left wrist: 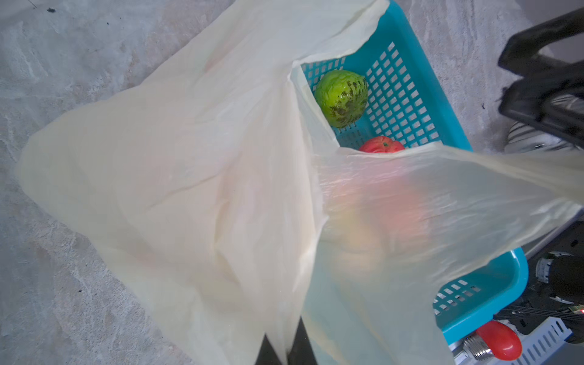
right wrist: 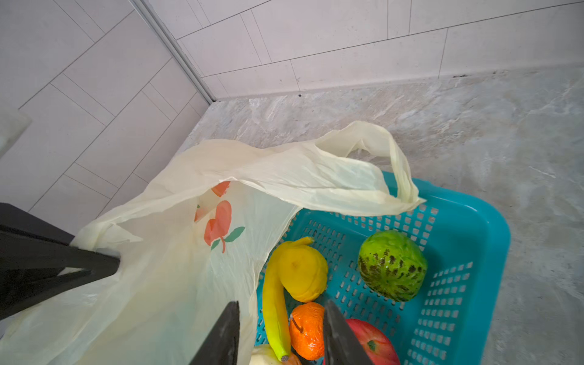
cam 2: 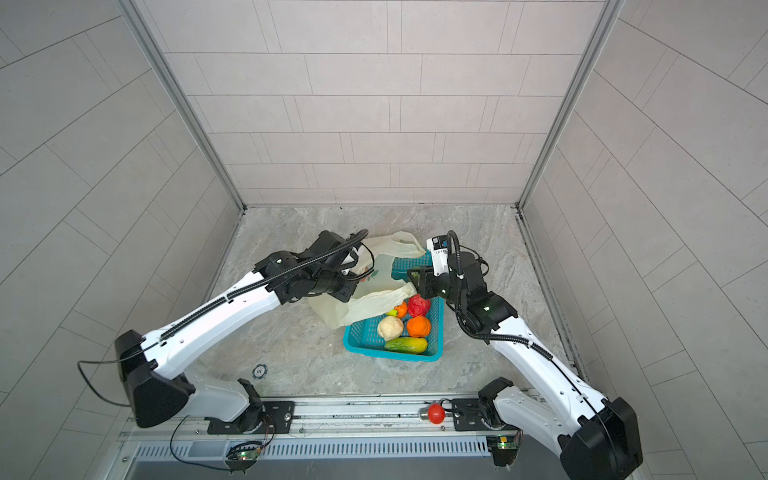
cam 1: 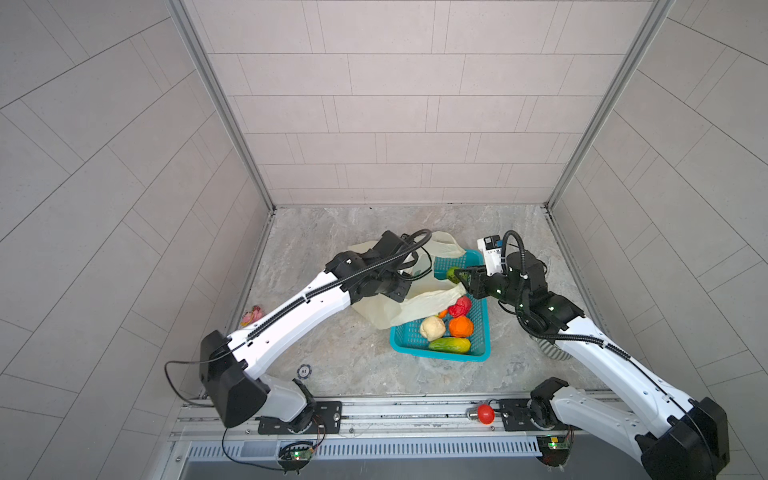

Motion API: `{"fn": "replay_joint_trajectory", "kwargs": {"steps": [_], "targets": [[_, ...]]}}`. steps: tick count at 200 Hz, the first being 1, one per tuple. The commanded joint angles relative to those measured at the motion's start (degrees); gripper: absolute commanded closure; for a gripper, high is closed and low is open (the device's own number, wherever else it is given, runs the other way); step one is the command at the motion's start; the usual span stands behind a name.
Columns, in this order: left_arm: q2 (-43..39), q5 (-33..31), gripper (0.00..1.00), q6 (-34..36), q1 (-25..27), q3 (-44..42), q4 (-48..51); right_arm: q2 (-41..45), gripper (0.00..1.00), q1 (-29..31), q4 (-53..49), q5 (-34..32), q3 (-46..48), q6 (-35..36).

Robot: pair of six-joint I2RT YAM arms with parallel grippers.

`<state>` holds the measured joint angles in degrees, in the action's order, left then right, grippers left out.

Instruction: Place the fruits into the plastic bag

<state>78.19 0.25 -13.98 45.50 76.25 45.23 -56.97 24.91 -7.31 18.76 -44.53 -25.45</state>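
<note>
Clenching the left end effector [right wrist: 106, 266] on one loop handle of the plastic bag [right wrist: 177, 259] and holding it up, seemingly to prop the mouth open toward the teal basket [right wrist: 493, 240]. Hanging the right end effector [right wrist: 282, 304] released, jaws parted and gripping nothing, over the banana [right wrist: 273, 300] and a small orange [right wrist: 306, 328] — probably lining up a pick.

Finding all the visible fruits in the basket: the banana, the small orange, a yellow lemon-like piece [right wrist: 303, 271], a green speckled fruit [right wrist: 392, 265], a red apple [right wrist: 374, 346] and, in a top view, a cream fruit [cam 1: 432, 327], a larger orange [cam 1: 460, 326] and the mango [cam 1: 449, 345] along the wall nearest the arm bases. Seeing nothing inside the bag yet.

Letting the bag slump on the worktop [cam 1: 332, 357] just beside the basket, with its film draping over the rim on the bag's side and the second handle lying across the far corner — a likely snag for a rising fruit. Judging the mouth narrow, so calling for a short, low carry over that rim. Noting bare worktop beyond the basket and behind the bag for swinging clear.
</note>
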Motion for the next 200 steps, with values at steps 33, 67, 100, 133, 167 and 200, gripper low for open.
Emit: {"fn": "replay_joint_trajectory", "kwargs": {"steps": [33, 67, 100, 133, 167, 200], "targets": [[-8.2, 5.3, 1.00, -3.3, -6.6, -6.2, -15.1, -2.4, 0.50, 4.4, 3.0, 5.8, -1.0, 0.6], [-9.2, 11.3, 1.00, -1.2, -8.4, -7.3, -16.8, -4.8, 0.46, 6.6, 3.2, 7.5, -2.9, 0.4], [-9.6, 7.9, 1.00, -1.5, -8.8, -7.8, -15.8, -7.0, 0.45, 7.4, 1.5, 2.2, -4.2, -0.9], [-8.9, 2.1, 1.00, -7.4, -11.8, -9.0, -13.8, -6.9, 0.45, 7.1, -3.5, -2.6, -3.3, 1.8], [-9.1, 4.2, 1.00, -12.3, -17.2, -11.5, -13.3, -4.8, 0.45, 8.0, -11.2, -0.3, -2.3, 6.7], [-11.8, 4.4, 1.00, -12.0, -18.7, -14.4, -16.0, -5.7, 0.44, 12.8, -17.2, 0.6, -2.2, 10.6]]}}
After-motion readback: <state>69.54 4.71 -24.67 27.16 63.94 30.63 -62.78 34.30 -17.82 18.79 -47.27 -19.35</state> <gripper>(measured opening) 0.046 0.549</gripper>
